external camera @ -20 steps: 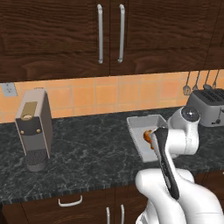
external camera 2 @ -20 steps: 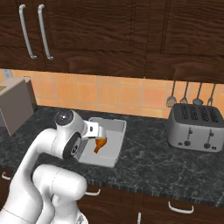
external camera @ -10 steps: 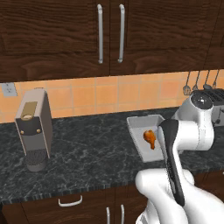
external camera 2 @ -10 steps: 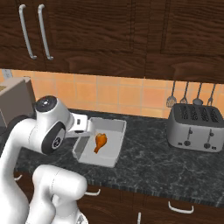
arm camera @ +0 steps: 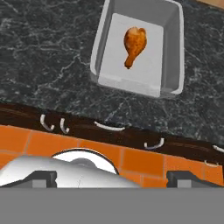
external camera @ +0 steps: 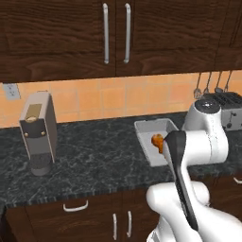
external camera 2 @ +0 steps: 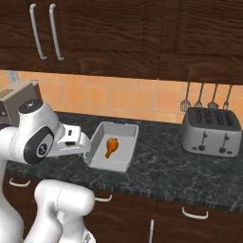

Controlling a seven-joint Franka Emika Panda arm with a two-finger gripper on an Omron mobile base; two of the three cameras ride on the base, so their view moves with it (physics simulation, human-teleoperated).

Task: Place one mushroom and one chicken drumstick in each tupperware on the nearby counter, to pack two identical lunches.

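One chicken drumstick (arm camera: 132, 43) lies alone in a pale grey tupperware (arm camera: 98, 48) on the counter (arm camera: 52, 52). The same drumstick (external camera 2: 111, 146) sits mid-tray in the right base view, inside the tupperware (external camera 2: 124, 159). From the left base, my arm partly covers the drumstick (external camera: 157, 141) and the tupperware (external camera: 152, 123). My gripper (arm camera: 113, 178) hangs above and in front of the counter's front edge, short of the tray. It is open, its fingertips (arm camera: 41, 178) wide apart with nothing between them. The mushroom is out of view.
A coffee machine (external camera: 38, 132) stands at the left of the counter (external camera: 94, 156). A silver toaster (external camera 2: 211, 132) stands to the right, with utensils (external camera 2: 205, 97) hanging on the tiled wall behind it. Cabinet handles (arm camera: 109, 127) line the front below the counter edge.
My hand has pulled back from over the tupperware toward the counter's front edge. The drumstick, earlier under the hand, now lies uncovered in the tray.
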